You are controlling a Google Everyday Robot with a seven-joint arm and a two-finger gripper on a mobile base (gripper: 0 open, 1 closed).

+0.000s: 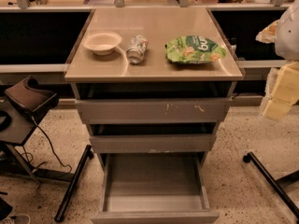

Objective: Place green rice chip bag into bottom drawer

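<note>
The green chip bag [195, 49] lies flat on the right part of the cabinet's top surface [154, 22], near the front edge and well apart from anything that could crowd a grasp. A crushed can [137, 49] lies on its side to the left of it, and a pale bowl [102, 42] stands further left. Below, the bottom drawer [154, 215] is pulled far out, with its tray open to the top, evidently so that the bag can be lowered straight in. The two drawers above it [154, 110] stick out only a little, which leaves the way down to the tray free. The gripper [280, 94] hangs at the right edge of the view, off the surface, higher than the bag and not touching it. It is open. By my reading the bag has not yet been picked up, so the reach to it comes first
</note>
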